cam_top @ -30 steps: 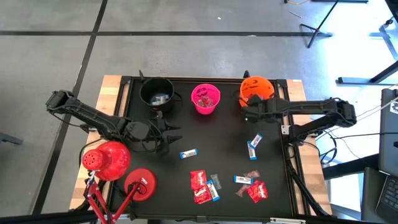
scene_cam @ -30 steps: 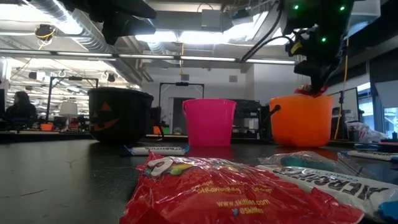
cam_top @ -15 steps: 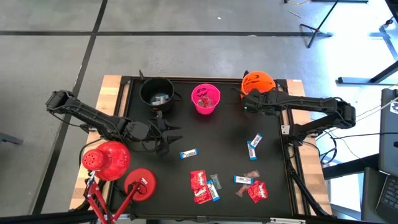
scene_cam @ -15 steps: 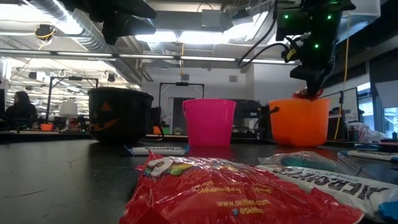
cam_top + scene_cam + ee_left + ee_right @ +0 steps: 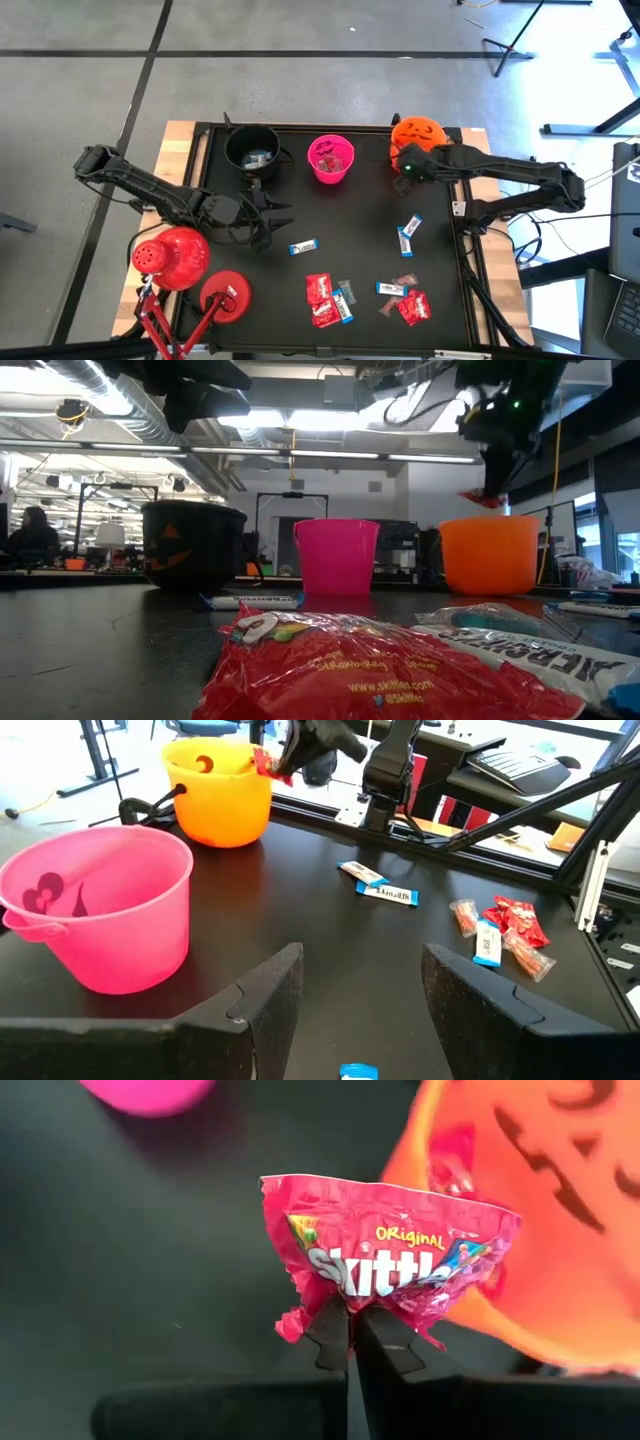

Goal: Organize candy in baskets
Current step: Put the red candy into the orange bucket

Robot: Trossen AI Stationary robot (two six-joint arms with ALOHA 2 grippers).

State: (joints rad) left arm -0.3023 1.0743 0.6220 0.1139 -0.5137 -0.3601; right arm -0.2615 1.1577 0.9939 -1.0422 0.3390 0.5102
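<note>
My right gripper [image 5: 404, 166] is shut on a red Skittles packet [image 5: 385, 1255] and hovers at the near-left rim of the orange jack-o'-lantern bucket [image 5: 417, 133]. The low view shows the packet [image 5: 478, 495] just above that bucket's rim [image 5: 490, 522]. The pink bucket [image 5: 332, 158] and the black cauldron bucket [image 5: 252, 150] stand on their bases along the far edge, each with sweets inside. My left gripper [image 5: 281, 213] waits open, low over the table's left half. Loose sweets lie flat on the table [image 5: 303, 246], [image 5: 409, 232], [image 5: 326, 298], [image 5: 405, 300]. My right gripper pinches the red packet by a crumpled edge [image 5: 335, 1302] between its two fingertips. The fingers [image 5: 492, 460] come from above, pointing down. The packet is lifted clear of the table and fans out past the fingertips, beside the orange bucket's wall [image 5: 560, 1210].
Two red dome-shaped lamp heads [image 5: 172, 256], [image 5: 226, 296] stand at the near left corner. A raised black frame [image 5: 470, 270] runs round the table. Bare tabletop lies between the buckets and the loose sweets. A person sits far off in the room [image 5: 33, 532].
My right gripper has barely moved, keeping the red packet just above the orange bucket's near rim, staying shut on it.
</note>
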